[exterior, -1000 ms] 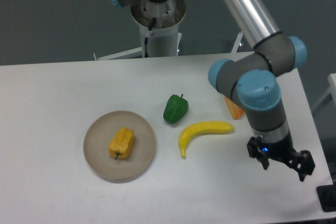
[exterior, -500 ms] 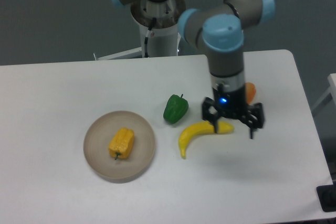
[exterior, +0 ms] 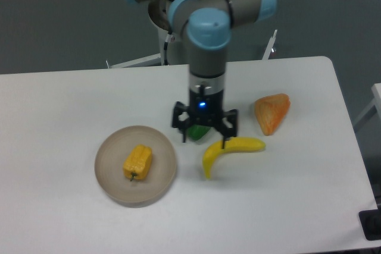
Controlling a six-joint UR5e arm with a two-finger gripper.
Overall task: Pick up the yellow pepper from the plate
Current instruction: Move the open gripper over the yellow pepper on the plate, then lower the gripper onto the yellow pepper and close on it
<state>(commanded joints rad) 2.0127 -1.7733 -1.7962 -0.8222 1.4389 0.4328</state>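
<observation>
White table (exterior: 71, 99), seemingly grey floor (exterior: 53, 22)

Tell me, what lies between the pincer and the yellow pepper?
Only the plate's rim and bare table, in the fixed camera view. The pincer is open, right of the yellow pepper.

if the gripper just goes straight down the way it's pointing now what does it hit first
Most likely the green pepper, which shows between the open fingers of the gripper. Depth is unclear from this one view; the banana lies close beside it.

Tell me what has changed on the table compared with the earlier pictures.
Only the arm moved: the open gripper swept left across the table, from the right edge to over the green pepper, holding nothing. The yellow pepper, plate, banana and orange piece stayed put.
</observation>
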